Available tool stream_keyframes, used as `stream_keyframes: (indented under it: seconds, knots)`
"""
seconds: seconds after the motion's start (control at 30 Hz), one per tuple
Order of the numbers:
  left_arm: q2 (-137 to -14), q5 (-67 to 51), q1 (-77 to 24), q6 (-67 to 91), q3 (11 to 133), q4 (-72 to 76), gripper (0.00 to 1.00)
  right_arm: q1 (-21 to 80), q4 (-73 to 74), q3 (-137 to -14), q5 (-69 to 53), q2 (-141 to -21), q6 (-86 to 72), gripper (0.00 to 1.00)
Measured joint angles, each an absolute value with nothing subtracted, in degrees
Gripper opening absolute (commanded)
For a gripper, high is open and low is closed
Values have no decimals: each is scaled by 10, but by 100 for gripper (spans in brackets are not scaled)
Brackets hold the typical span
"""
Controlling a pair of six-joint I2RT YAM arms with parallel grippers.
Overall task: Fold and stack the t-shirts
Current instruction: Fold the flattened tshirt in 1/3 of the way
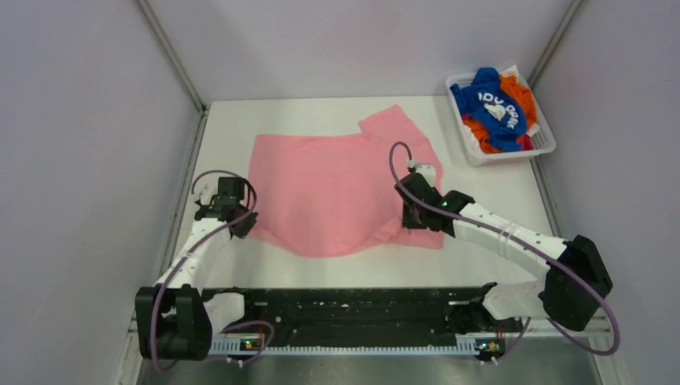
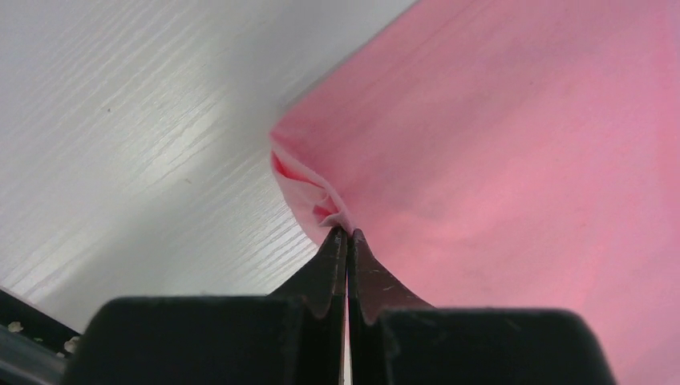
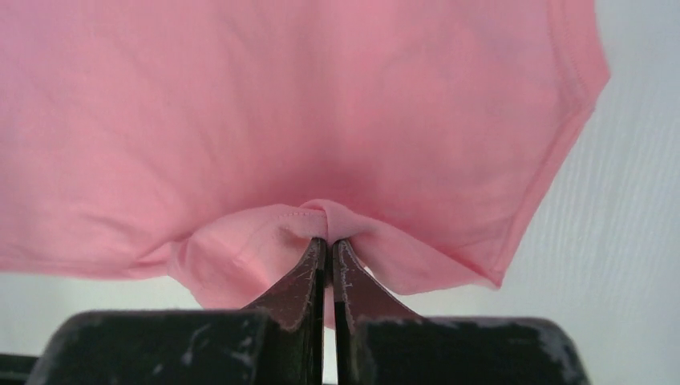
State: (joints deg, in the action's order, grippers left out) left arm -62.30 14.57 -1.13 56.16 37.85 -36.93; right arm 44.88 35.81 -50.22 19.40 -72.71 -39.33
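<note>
The light pink t-shirt point(image 1: 337, 192) is lying spread flat at the centre of the white table point(image 1: 305, 112), one sleeve pointing toward 1 o'clock. The left gripper point(image 2: 347, 234) is clenching a small pinch of the shirt's corner at its 8 o'clock edge, fingers pressed together on the cloth. The right gripper point(image 3: 329, 242) is likewise pinching a bunched fold of hem at the 4 o'clock edge. At 2 o'clock the royal blue t-shirt point(image 1: 484, 83) with white lettering is sitting crumpled over the orange t-shirt point(image 1: 521, 95) inside the white slatted basket point(image 1: 513, 155).
</note>
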Motion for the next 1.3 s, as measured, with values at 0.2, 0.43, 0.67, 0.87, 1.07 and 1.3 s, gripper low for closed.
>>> stream_keyframes:
  seconds: [0.2,0.43,0.67,0.87,1.07,1.3]
  knots:
    - [-671,153,-10,557,426,-353,0,392,341,-539,191,-758,-339,0]
    - [-713,167,-7,553,475,-335,0,342,308,-575,164,-793,-303,0]
    - [-759,176,-6,538,513,-322,0,301,293,-606,144,-828,-276,0]
    - [-817,178,-2,534,541,-307,0,280,278,-639,128,-869,-250,1]
    - [-876,184,14,528,578,-299,37,257,262,-681,119,-934,-230,34]
    - [-969,174,22,510,681,-319,94,209,261,-792,110,-1073,-217,90]
